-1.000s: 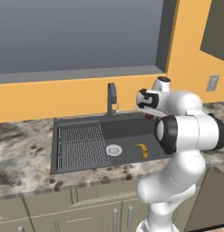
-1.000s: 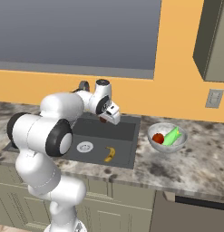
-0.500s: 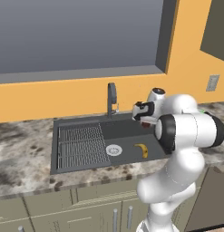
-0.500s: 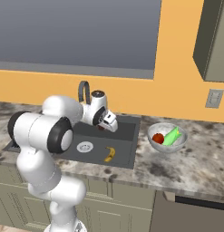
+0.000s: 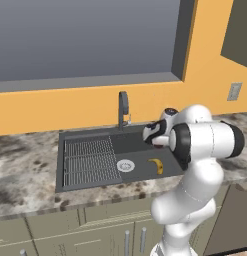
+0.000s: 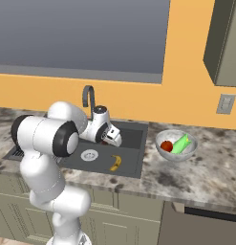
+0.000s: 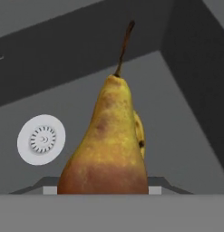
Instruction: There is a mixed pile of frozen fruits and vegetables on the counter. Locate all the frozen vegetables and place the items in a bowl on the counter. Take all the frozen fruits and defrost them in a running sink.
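My gripper [image 5: 149,134] hangs low over the dark-grey sink [image 5: 136,149], shut on a yellow-brown pear-shaped fruit [image 7: 106,149] with a reddish base and a thin stem. The fruit hides the fingertips in the hand view. Behind the fruit a yellow banana [image 7: 139,131] lies on the sink floor [image 7: 177,113]; it also shows as the banana [image 5: 156,165] and banana [image 6: 115,162]. From the right I see the gripper [image 6: 109,140] just above the basin [image 6: 134,131]. On the counter [image 6: 205,167] the glassy bowl [image 6: 163,152] holds a red tomato [image 6: 166,146] and a light-green vegetable [image 6: 181,142].
A dark arched faucet [image 5: 123,107] stands behind the basin, and a ribbed drain rack [image 5: 89,161] fills its left half. The round silver drain [image 5: 125,165] sits left of the banana. A wall outlet [image 6: 226,103] is above the counter at right.
My gripper has come down and a little leftward from above the sink's right side into the basin, carrying the fruit. The banana and bowl have not moved.
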### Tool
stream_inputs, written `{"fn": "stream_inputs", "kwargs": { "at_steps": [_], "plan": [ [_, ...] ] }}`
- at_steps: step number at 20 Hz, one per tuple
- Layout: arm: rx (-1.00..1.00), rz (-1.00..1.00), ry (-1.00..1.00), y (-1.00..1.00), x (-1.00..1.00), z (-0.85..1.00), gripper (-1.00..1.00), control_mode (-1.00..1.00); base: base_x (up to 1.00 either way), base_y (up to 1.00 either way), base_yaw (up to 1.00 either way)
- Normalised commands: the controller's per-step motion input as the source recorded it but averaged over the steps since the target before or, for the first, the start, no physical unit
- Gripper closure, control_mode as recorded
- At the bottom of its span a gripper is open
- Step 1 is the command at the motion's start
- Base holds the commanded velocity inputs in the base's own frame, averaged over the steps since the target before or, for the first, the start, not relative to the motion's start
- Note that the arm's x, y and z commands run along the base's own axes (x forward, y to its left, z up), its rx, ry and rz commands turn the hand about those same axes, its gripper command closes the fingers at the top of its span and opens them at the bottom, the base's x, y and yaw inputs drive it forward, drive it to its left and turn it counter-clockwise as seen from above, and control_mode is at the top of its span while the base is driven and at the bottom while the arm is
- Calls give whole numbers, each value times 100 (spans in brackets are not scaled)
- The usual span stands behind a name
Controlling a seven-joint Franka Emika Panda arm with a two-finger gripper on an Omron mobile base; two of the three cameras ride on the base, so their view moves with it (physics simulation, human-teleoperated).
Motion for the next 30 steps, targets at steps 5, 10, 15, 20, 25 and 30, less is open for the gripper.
{"fn": "stream_inputs", "kwargs": {
  "at_steps": [5,10,15,20,25,30],
  "plan": [
    [-1,2,0,5,0,-30,100,-100,0,0,0],
    [0,1,0,1,0,-20,100,-100,0,0,0],
    [0,0,0,2,0,-25,100,-100,0,0,0],
    [-2,1,0,3,0,-30,100,-100,0,0,0],
    [-2,1,0,3,0,-29,100,-100,0,0,0],
    [-1,1,0,2,0,-24,100,-100,0,0,0]
  ]
}}
